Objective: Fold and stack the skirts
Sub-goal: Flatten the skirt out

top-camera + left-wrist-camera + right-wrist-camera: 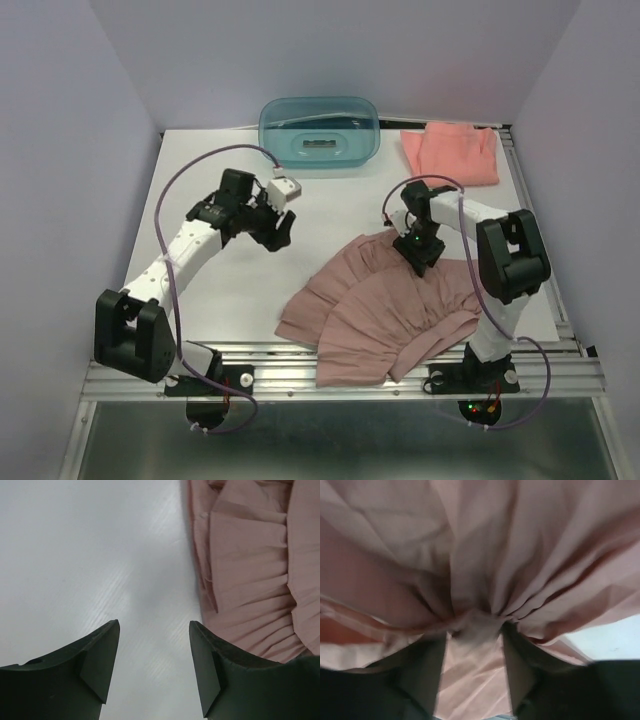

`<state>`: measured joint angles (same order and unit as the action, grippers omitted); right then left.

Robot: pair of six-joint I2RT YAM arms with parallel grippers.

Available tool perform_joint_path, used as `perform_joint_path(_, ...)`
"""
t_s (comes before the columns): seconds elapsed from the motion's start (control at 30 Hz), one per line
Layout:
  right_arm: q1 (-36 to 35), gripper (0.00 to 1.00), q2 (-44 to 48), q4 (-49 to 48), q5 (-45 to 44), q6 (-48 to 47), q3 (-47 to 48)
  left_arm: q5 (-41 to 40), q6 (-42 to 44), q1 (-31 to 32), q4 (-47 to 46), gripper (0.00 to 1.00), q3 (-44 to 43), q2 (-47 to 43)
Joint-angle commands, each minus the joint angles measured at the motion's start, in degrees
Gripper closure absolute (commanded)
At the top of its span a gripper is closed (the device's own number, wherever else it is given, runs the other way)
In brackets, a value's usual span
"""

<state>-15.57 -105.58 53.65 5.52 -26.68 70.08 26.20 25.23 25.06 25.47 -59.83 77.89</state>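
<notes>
Top external view: 2 skirts lie on the white surface [230, 290]. The mauve-pink pleated skirt [385, 305] is spread in a fan at the near right, with its tiers overlapping. Its near hem lies over the metal rail [280, 352] at the front edge. The coral skirt [450, 152] lies flat at the far right corner, well apart from the mauve-pink pleated skirt. It sits just beside the teal plastic tub [320, 130], which stands at the far centre. The skirts are not stacked.

The right end effector [420, 255] points down onto the far edge of the mauve-pink pleated skirt. In the right wrist view, pink fabric fills almost the whole frame. The folds converge into 1 bunch between the 2 dark fingers [420, 675]. The right end effector is closing on this bunch. A small patch of surface shows at the right edge of that view.

The left end effector [280, 228] hangs above bare surface, left of centre and apart from both skirts. In the left wrist view, its 2 fingers [95, 665] stand apart with nothing between them, and bare surface shows through the gap. The left end effector is open and empty. The pleated edge of the mauve-pink skirt occupies the upper right of that view. It does not touch either finger.
</notes>
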Motion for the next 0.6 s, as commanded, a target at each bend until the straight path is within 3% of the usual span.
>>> perform_joint_path(0.0,-3.7,0.52,-6.0,-7.8,-0.7,4.7,2.2,5.4,-5.2,-8.9,-0.6,0.32,-4.0,-0.5)
perform_joint_path(0.17,-8.2,0.6,-15.6,-10.0,2.5,7.6,15.3,5.6,-4.9,-14.3,-0.3,0.32,-3.7,-1.9)
perform_joint_path(0.37,-10.4,0.59,-22.7,-8.4,6.4,10.0,38.4,3.7,-4.6,-15.0,0.2,0.33,-3.5,-2.9)
perform_joint_path(0.4,-10.4,0.54,-23.5,-7.3,7.3,10.1,42.0,3.5,-4.7,-15.0,0.1,0.32,-3.7,-2.9)
perform_joint_path(0.43,-10.4,0.42,-24.8,-4.2,7.9,10.4,45.7,3.0,-4.5,-15.0,0.1,0.33,-4.2,-2.9)
perform_joint_path(0.47,-10.4,0.38,-24.9,-2.9,7.5,11.0,51.7,3.1,-4.3,-14.9,0.2,0.32,-4.6,-2.9)
perform_joint_path(0.57,-8.1,0.28,-20.3,-0.4,9.5,11.8,53.8,2.5,-3.4,-14.0,-0.2,0.32,-5.2,-3.4)
